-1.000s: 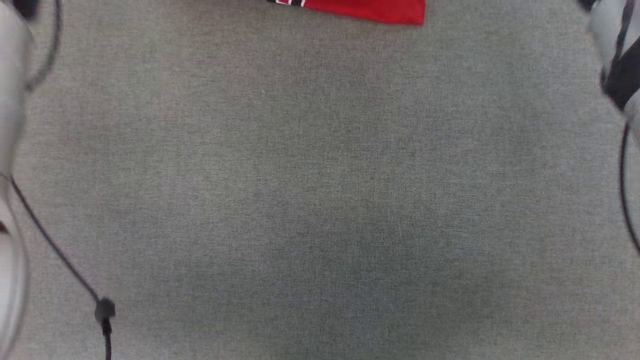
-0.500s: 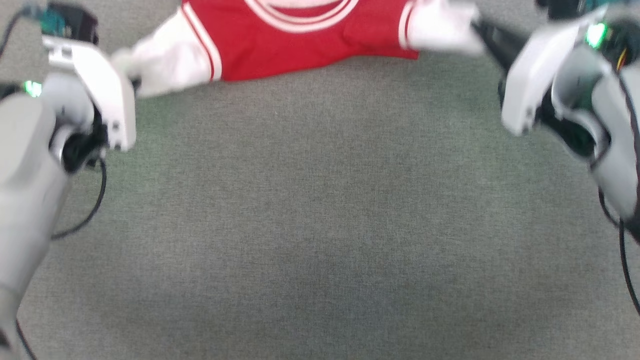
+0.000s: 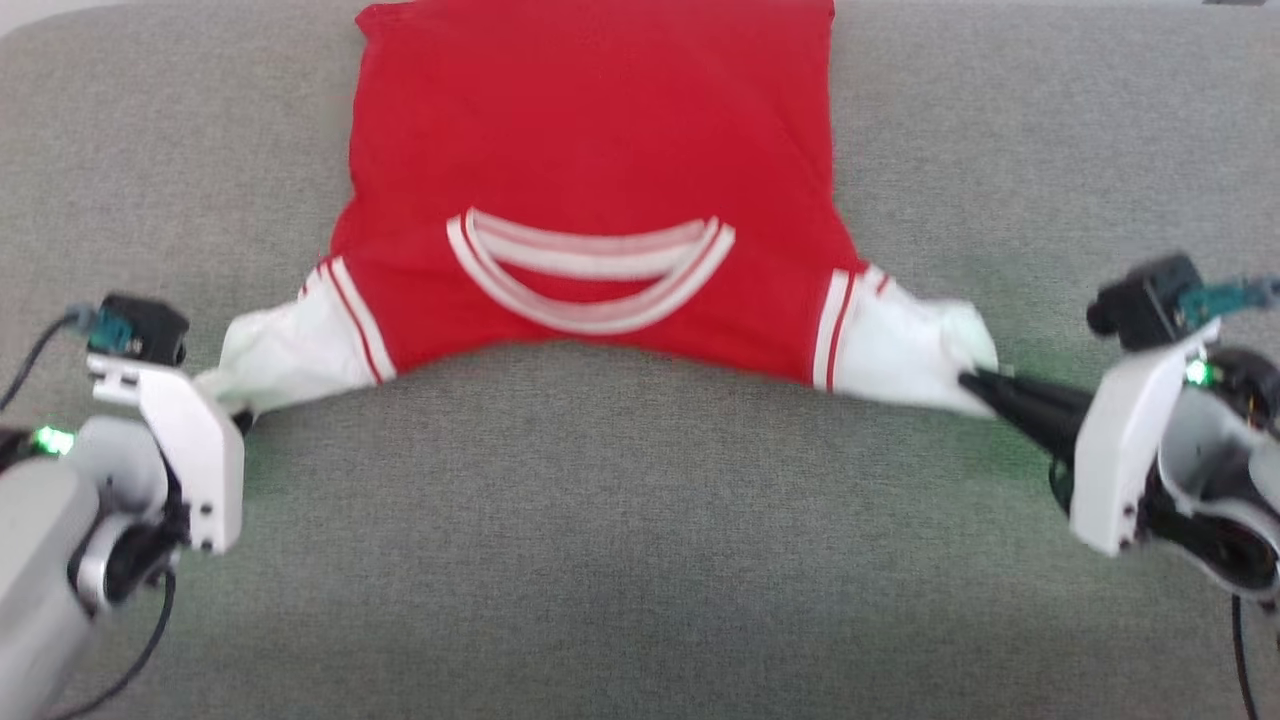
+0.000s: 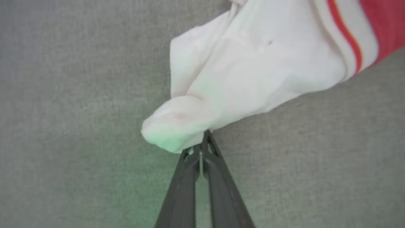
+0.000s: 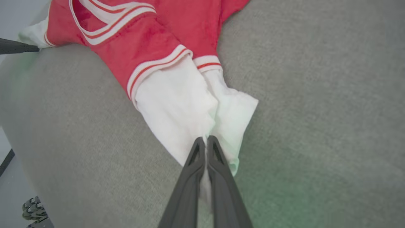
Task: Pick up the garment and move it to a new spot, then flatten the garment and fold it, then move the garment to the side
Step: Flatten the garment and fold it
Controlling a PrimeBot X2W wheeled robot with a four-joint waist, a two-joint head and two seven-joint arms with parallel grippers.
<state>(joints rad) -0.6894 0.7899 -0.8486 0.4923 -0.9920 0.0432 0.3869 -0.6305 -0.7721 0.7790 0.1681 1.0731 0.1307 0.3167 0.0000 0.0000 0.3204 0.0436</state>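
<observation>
The garment (image 3: pixel 590 150), a red jersey with white sleeves and a red-white striped round neck, lies spread on the grey fabric surface (image 3: pixel 640 560), collar toward me. My left gripper (image 3: pixel 240 415) is shut on the tip of its left white sleeve (image 4: pixel 253 69), and the dark fingers meet at the cloth in the left wrist view (image 4: pixel 202 142). Over on the other side, my right gripper (image 3: pixel 975 385) is shut on the right white sleeve (image 5: pixel 177 107), fingers pinched together at the bunched edge (image 5: pixel 205 141). Both sleeves are pulled outward and toward me.
The grey surface (image 5: pixel 316 95) stretches wide before and beside the garment. Its rounded edge drops to a pale floor (image 5: pixel 6 139) at the left of the right wrist view, where a small dark object (image 5: pixel 33 212) sits low.
My arms have drawn the garment back toward me, so more of it has come into the picture. Both grippers stay shut on the sleeves.
</observation>
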